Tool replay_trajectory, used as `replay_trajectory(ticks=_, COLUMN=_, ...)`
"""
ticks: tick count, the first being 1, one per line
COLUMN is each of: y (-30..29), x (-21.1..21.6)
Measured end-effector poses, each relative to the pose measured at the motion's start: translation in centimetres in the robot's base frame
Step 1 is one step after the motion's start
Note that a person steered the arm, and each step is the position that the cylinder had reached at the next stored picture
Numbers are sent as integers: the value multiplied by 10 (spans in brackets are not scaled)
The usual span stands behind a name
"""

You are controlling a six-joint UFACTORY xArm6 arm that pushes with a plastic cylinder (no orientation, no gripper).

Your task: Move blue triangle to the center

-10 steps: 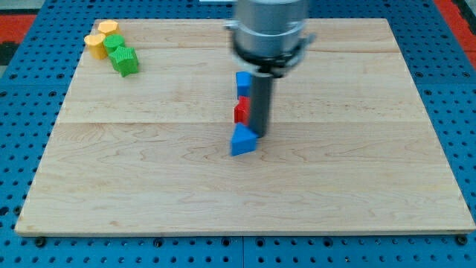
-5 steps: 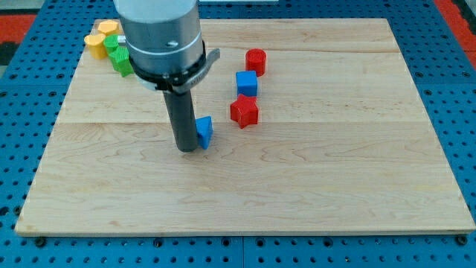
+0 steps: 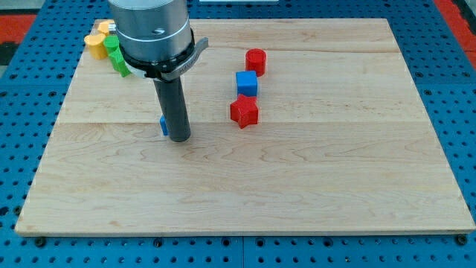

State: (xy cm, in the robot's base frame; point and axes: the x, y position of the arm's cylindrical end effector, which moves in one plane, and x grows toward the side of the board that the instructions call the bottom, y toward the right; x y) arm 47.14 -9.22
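The blue triangle (image 3: pixel 163 126) shows only as a thin blue sliver at the left side of the rod; the rest of it is hidden behind the rod. My tip (image 3: pixel 179 138) rests on the wooden board (image 3: pixel 297 186), left of the board's middle, touching or right beside the triangle's right side. The arm's grey body (image 3: pixel 151 33) hangs over the board's upper left.
A blue cube (image 3: pixel 247 83), a red star-like block (image 3: pixel 244 112) and a red cylinder (image 3: pixel 256 60) stand in a line right of my tip. Yellow blocks (image 3: pixel 95 43) and green blocks (image 3: pixel 116 56) cluster at the upper left corner, partly hidden by the arm.
The blue triangle has slid left, from below the red block to well left of the board's middle. My tip has moved left with it and now covers most of it.
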Motion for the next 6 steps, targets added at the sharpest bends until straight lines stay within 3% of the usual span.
replay_trajectory(ticks=1, y=-73, x=6)
replay_trajectory(ticks=2, y=-100, x=-4)
replay_trajectory(ticks=5, y=-22, x=-14)
replay_trajectory(ticks=6, y=-22, x=-38)
